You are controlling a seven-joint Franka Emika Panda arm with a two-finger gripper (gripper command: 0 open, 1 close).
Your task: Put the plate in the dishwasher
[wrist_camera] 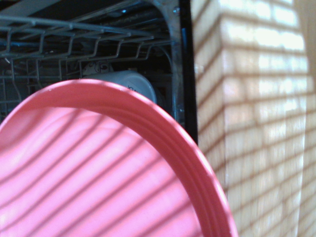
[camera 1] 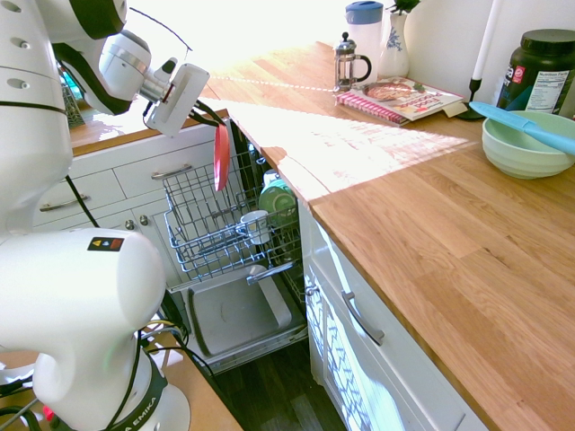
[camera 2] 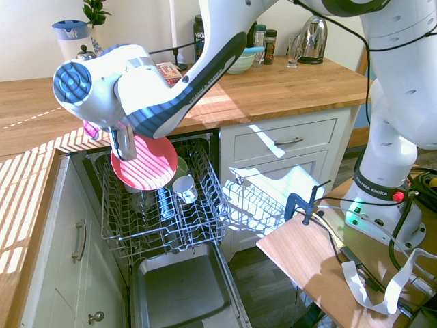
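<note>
Roughly midway: the gripper point(camera 1: 208, 119) is pinching the plate point(camera 2: 145, 162) by its upper rim, fingers pressed tight on it, and the plate is hanging on edge in the air above the pulled-out wire rack point(camera 2: 164, 205) of the dishwasher point(camera 2: 179, 290). From the first exterior view the plate is reading as a thin red vertical sliver over the rack's back part; from the second exterior view its pink face is showing full, striped by sunlight. In the wrist view the plate is filling the lower part of the picture, with rack wires and a white cup point(wrist_camera: 129, 82) showing beyond it. It is not looking seated in any slot yet; whether its lower edge is touching the wires is hard to tell.

Done, as I am judging it: plate picked up and carried over the open machine, door down, rack out. Left: lowering it between the tines, letting go, pulling the arm clear.

Other things are already sitting in the rack, namely a white mug point(camera 1: 256, 226) and green dishes point(camera 1: 278, 202), so the free slots are looking limited near the plate. A pale green bowl point(camera 1: 524, 145) is sitting on the wooden counter point(camera 1: 449, 233), well apart.
</note>
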